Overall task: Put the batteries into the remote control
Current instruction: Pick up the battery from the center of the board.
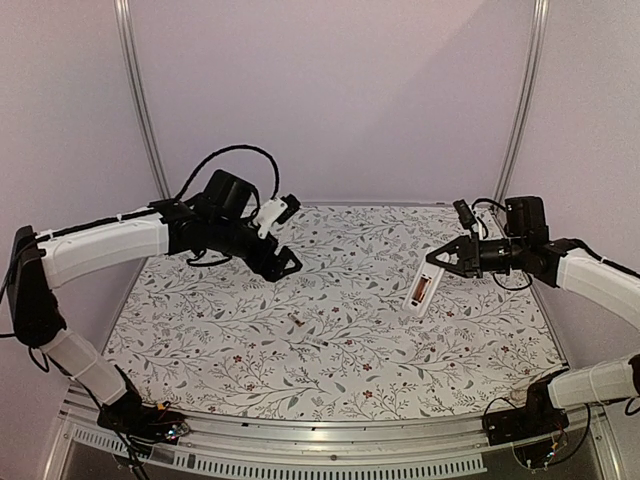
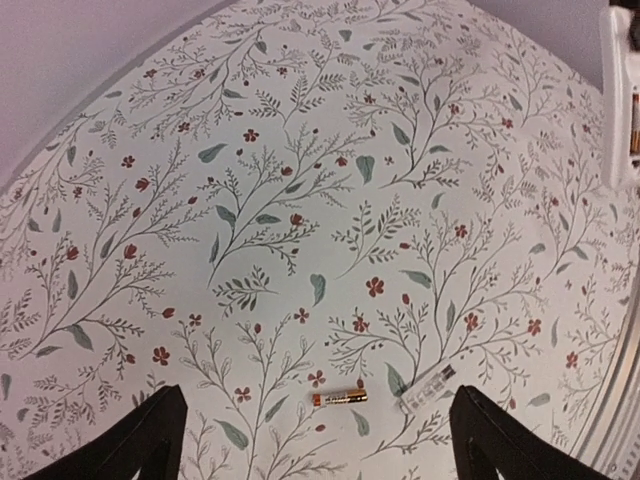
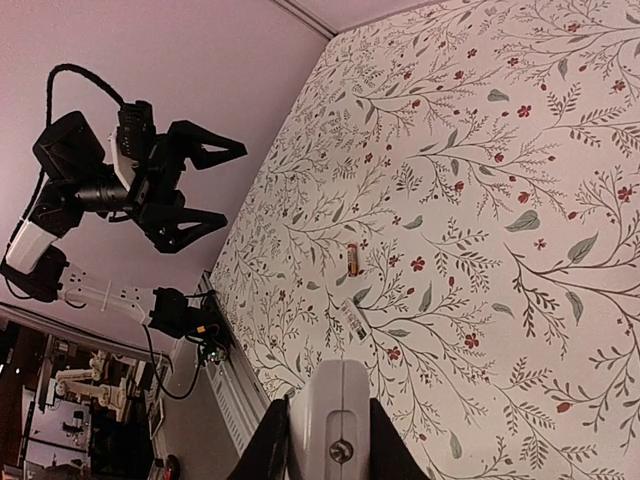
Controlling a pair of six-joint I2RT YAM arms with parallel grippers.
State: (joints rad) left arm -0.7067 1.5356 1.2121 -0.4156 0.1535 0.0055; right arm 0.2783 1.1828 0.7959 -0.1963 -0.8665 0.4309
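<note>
My right gripper is shut on the top end of the white remote control, holding it tilted above the right side of the cloth. A reddish battery shows in the remote's open recess. In the right wrist view the remote control fills the gap between the dark fingers. A second battery lies loose on the cloth near the middle. My left gripper hangs open above the cloth's back left. Its wrist view shows that battery far below, between the wide-apart fingers.
A small pale printed strip lies on the floral cloth just right of the loose battery; it is also the strip in the right wrist view. Metal frame posts rise at the back corners, and a rail runs along the near edge.
</note>
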